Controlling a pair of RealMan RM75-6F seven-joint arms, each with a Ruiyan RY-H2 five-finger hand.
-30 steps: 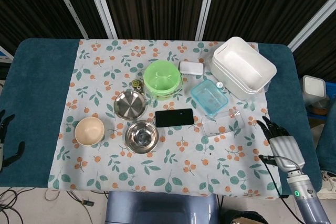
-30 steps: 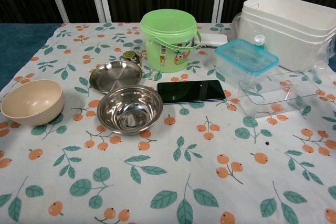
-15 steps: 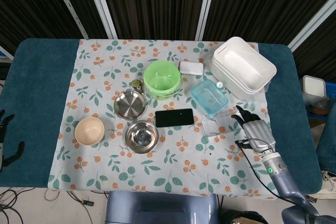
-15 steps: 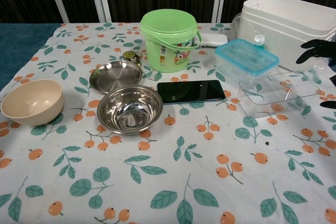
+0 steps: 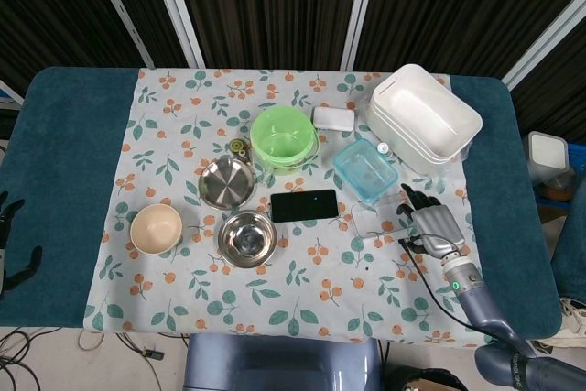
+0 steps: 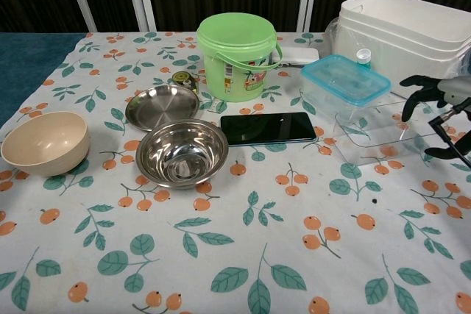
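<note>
Tablecloth-covered table (image 5: 73,135): right robot hand (image 5: 435,223) hovers over clear tray (image 6: 379,136).

Robot lab: cloth-covered test table (image 5: 73,162) before dark curtains (image 5: 275,6).

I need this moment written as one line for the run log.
right hand: open, over clear container | left hand: at table edge, holds nothing | blue-lidded box: beside clear container
</note>
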